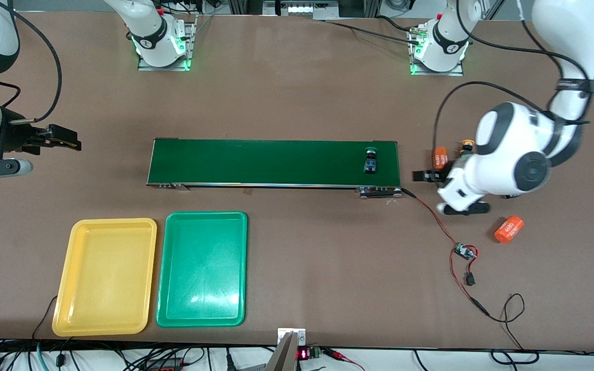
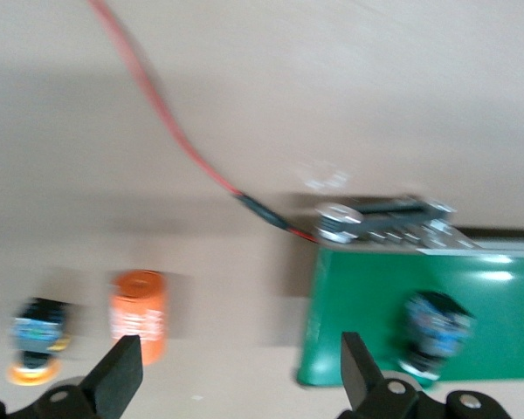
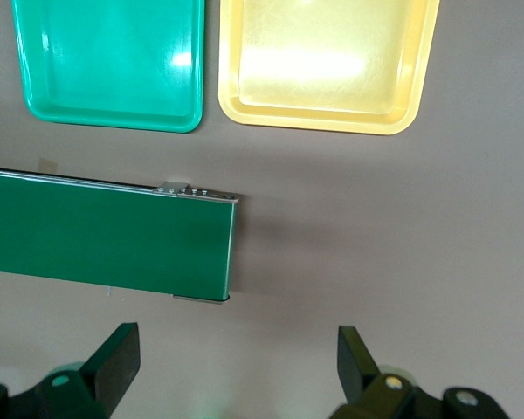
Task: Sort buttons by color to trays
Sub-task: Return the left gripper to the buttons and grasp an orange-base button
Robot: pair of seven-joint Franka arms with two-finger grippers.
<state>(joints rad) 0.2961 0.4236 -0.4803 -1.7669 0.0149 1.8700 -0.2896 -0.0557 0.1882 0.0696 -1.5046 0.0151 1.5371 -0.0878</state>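
Green-capped black push-button (image 1: 370, 160) on long dark-green conveyor belt (image 1: 271, 163); orange printed cylinder (image 1: 439, 157) beside belt end. Left gripper (image 2: 236, 371) jaws open, right gripper (image 3: 236, 367) jaws open, empty.

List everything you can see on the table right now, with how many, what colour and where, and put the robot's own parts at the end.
green-capped button: one, lying on the conveyor belt near the left arm's end.
yellow-capped button: one, on the table off that end of the belt, partly hidden by the left arm.
conveyor belt: one, dark green, mid-table.
yellow tray: one, nearer the front camera than the belt, toward the right arm's end.
green tray: one, beside the yellow tray.
orange cylinders: two, one beside the yellow-capped button, one nearer the camera.
circuit board: one, on red wires.
left end effector: open, between the belt's end and the cylinder.
right end effector: open, waiting past the belt's other end.
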